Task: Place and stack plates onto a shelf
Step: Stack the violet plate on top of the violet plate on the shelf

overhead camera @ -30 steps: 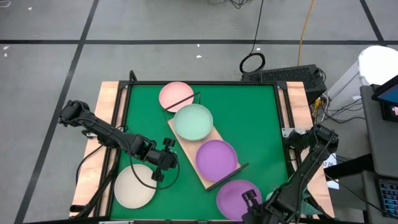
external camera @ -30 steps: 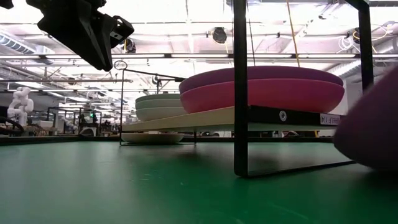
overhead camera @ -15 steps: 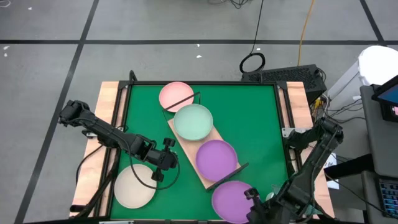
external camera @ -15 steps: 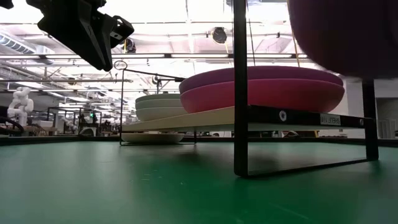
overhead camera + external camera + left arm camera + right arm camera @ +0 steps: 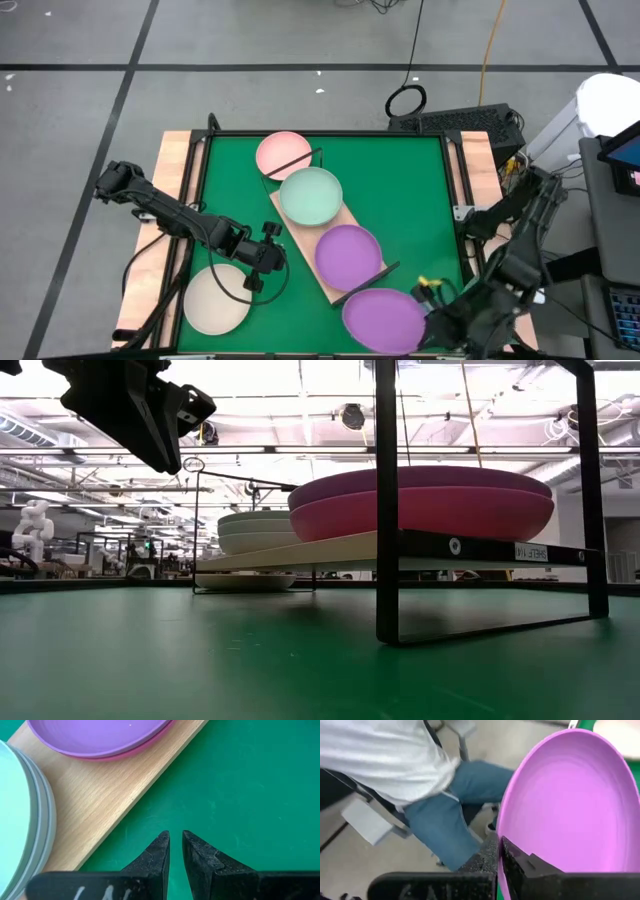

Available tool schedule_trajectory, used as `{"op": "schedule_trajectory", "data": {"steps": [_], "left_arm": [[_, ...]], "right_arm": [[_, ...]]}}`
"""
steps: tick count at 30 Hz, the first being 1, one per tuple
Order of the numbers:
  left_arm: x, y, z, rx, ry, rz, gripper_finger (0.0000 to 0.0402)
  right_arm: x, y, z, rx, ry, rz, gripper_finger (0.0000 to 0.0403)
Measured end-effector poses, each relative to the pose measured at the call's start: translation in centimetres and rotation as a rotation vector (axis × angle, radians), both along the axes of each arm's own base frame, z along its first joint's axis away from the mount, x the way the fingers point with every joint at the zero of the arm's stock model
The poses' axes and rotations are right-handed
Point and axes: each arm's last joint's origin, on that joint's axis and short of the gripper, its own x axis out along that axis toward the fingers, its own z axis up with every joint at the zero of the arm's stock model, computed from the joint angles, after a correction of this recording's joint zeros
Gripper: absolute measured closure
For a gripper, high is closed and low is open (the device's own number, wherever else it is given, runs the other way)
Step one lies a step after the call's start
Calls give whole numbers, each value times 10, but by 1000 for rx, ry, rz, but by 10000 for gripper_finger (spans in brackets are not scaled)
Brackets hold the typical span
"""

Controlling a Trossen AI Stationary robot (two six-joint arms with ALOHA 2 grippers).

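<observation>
The right gripper (image 5: 432, 318) is sitting at the lower right of the high view, just off the near right corner of the green mat (image 5: 410, 190), and it is pinching the rim of a purple plate (image 5: 383, 319) with its fingers closed tight on the edge. In the right wrist view that same plate (image 5: 575, 805) is filling the right half of the frame, with the dark fingers (image 5: 517, 865) clamping its near edge; behind it a seated person (image 5: 420, 780) in a white top and blue jeans is showing at the upper left.

The shelf (image 5: 300, 235), a light wooden board, is lying diagonally across the middle of the high view. A mint green plate (image 5: 311, 195) is resting on its upper end and another purple plate (image 5: 348, 257) on its lower end. In the low view the purple one (image 5: 420, 483) is lying on a magenta plate (image 5: 430, 515), right of centre. A pink plate (image 5: 279, 152) is lying partly under the shelf's upper end, and a beige plate (image 5: 216, 299) is sitting at the lower left.

The left gripper (image 5: 268, 258) is hovering left of the shelf, just above the beige plate, its fingers nearly closed and holding nothing; the left wrist view is showing a narrow gap between the fingertips (image 5: 161, 847) over bare mat.
</observation>
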Motion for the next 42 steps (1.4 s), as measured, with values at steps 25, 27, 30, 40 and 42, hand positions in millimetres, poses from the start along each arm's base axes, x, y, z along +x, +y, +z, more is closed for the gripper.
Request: {"op": "schedule_trajectory", "data": {"steps": [25,27,30,40,42], "left_arm": [[2,-1,1,-2,-25,-13,343],[2,-1,1,-2,-26,-14,343],[2,-1,1,1,-26,-19,343],[2,-1,1,-12,-24,2,343],[2,-1,1,-20,-23,15,343]], "right_arm": [[-7,-91,41,-400,-385,28,403],[-1,-98,40,-437,-387,50,403],[6,-111,38,-473,-373,95,403],[26,-150,15,-580,-281,210,403],[30,-155,5,-571,-242,210,403]]}}
